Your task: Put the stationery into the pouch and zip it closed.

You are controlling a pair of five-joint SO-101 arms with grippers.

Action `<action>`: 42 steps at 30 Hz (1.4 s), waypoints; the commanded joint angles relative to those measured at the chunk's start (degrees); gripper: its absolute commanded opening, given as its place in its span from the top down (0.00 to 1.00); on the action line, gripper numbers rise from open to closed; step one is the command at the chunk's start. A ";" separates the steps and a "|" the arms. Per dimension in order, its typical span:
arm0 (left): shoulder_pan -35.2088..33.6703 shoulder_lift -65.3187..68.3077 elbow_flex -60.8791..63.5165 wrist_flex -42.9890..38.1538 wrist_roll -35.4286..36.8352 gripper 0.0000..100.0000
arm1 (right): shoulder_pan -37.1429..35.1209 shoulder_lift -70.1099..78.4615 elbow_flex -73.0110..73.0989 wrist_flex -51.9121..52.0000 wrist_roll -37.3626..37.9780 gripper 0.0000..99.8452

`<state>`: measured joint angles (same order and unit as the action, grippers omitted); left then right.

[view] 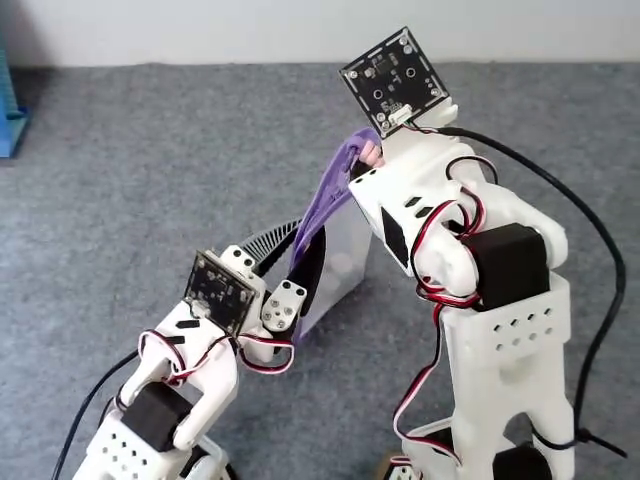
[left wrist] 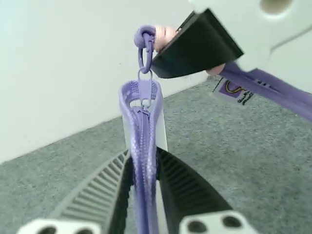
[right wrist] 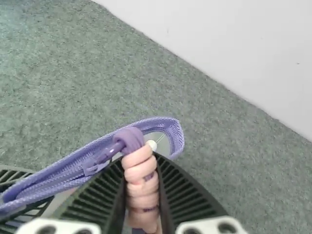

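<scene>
Left fingers (left wrist: 97, 192) clamp the pouch (view: 340, 250) by its zipper edge, right fingers (right wrist: 187, 195) pinch the pink pull (right wrist: 141, 170), at the middle of the carpet (view: 150, 150).

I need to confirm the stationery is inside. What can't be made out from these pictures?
What is inside the pouch: high view, its cloudy wall and the arms hide it.
Lower run of the zipper: left wrist view, hidden inside the left gripper, cut off by the edge.
Shape of the pink pull charm: right wrist view, clamped in the right gripper.
</scene>
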<state>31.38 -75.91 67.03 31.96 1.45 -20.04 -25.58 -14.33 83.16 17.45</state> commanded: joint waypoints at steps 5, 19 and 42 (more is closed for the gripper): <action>-0.09 0.26 0.22 -0.26 -2.29 0.99 | 3.12 0.13 -1.67 -3.38 0.00 0.99; -1.32 0.18 -1.98 5.80 -6.07 0.99 | 21.23 18.15 -1.93 -20.35 0.53 0.99; -15.21 0.18 -3.74 5.63 -4.84 0.70 | 18.95 18.95 -1.85 -13.93 -2.29 0.99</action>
<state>21.98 -75.21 66.51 37.23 -4.18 0.26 -3.69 -14.33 67.69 17.98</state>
